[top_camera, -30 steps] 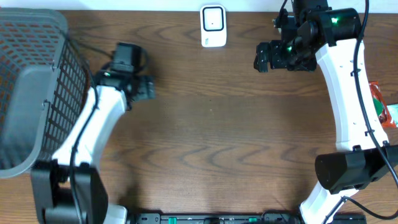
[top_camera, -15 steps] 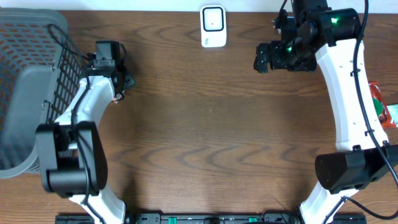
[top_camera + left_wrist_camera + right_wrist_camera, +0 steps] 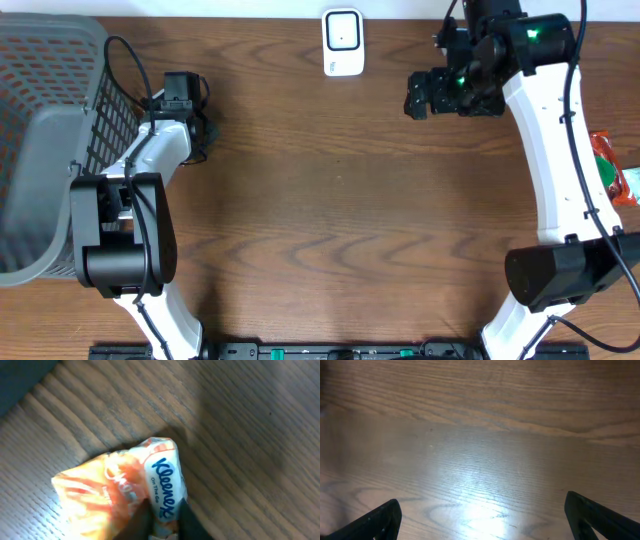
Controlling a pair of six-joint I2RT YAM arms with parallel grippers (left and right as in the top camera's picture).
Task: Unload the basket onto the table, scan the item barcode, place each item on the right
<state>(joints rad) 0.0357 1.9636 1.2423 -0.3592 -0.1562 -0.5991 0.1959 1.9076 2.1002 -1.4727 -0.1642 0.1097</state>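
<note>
An orange and white Kleenex tissue pack (image 3: pixel 125 491) lies on the wooden table, filling the lower middle of the left wrist view. My left gripper (image 3: pixel 165 516) is shut on the pack's white end, one dark finger (image 3: pixel 192 521) on each side. In the overhead view the left gripper (image 3: pixel 194 132) sits beside the basket and hides the pack. A white barcode scanner (image 3: pixel 343 42) stands at the back centre of the table. My right gripper (image 3: pixel 421 95) hovers to the right of the scanner, open, with only bare wood between its fingertips (image 3: pixel 387 516).
A grey plastic basket (image 3: pixel 60 130) takes up the table's left side, right beside my left arm. A red and green packet (image 3: pixel 611 166) lies at the right edge. Bare wood spreads across the middle and front.
My left arm swung left toward the basket, and its gripper went from open to shut on the tissue pack. The right arm barely moved.
</note>
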